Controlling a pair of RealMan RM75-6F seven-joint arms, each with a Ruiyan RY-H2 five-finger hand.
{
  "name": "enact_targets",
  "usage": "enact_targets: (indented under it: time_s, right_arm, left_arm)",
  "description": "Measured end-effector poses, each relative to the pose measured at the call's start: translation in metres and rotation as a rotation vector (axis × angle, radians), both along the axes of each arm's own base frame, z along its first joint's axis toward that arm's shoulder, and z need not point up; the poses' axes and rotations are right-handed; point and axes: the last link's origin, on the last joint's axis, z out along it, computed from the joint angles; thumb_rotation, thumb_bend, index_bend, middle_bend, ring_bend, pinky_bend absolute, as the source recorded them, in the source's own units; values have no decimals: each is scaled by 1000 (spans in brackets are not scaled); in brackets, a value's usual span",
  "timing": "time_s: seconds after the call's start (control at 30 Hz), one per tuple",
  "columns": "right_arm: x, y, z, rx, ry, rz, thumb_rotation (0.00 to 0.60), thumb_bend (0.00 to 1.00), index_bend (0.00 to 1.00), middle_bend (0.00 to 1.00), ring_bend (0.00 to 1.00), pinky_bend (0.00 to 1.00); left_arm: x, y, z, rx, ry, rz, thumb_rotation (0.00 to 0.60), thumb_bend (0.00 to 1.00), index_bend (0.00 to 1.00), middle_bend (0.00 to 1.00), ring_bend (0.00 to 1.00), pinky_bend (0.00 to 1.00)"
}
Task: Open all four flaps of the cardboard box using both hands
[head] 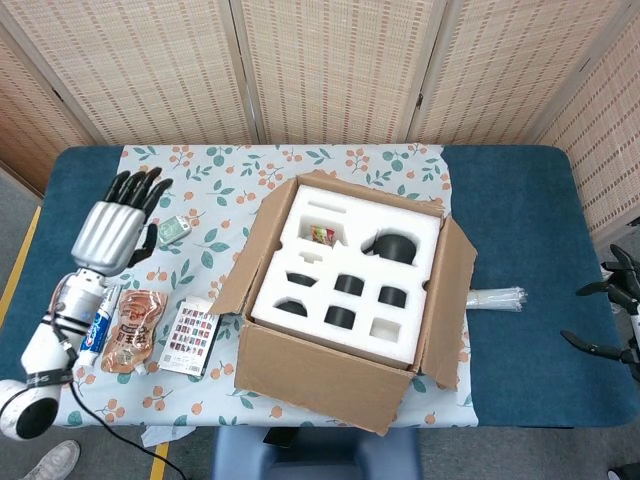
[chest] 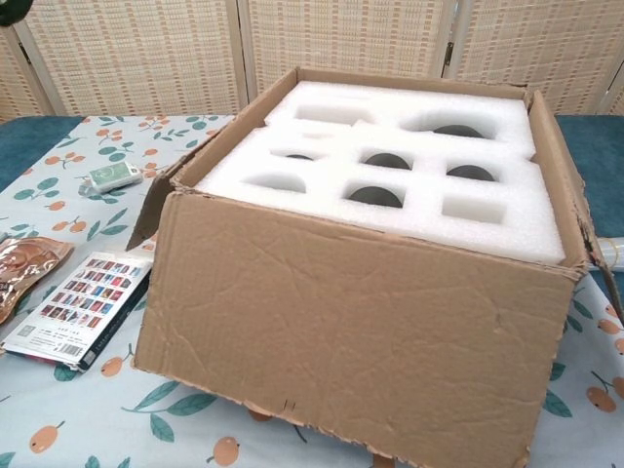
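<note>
The left robot hand [head: 112, 228] hovers at the left edge of the tabletop [head: 520, 200], fingers spread and holding nothing, well apart from the cardboard box [head: 345, 300]. The right robot hand [head: 612, 315] shows only as dark fingers at the right border of the head view; they are spread apart. Beside the left arm lie one toothpaste tube [head: 100, 322], one copper-coloured packet [head: 130, 330], one printed card box [head: 190, 338] and one small green-white pack [head: 172, 230]. The box sits mid-table on a floral cloth [head: 360, 160], all four flaps folded outward, exposing one white foam insert [chest: 390, 175] holding several dark round items.
</note>
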Motion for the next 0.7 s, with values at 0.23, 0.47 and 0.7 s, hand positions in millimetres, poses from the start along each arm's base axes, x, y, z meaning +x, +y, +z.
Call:
enact_targets:
  time_s: [0.23,0.47,0.7]
  right_arm:
    - [-2,-8,-8,-82,142,-68,587,108,192,0,0,0]
    - [-5,-24,-28,-102,303,-161,588,107,143,0,0,0]
    - [-3,-29,-42,-35,302,-174,590,108,134,0,0,0]
  left_arm:
    - [-78,-60,15,18,-31,137,600,508,0,17,0,0]
    - [-141,-110,29,115,-110,259,600,332,0,0,0,0]
    - [-175,-139,21,236,-113,310,600,323,0,0,0,0]
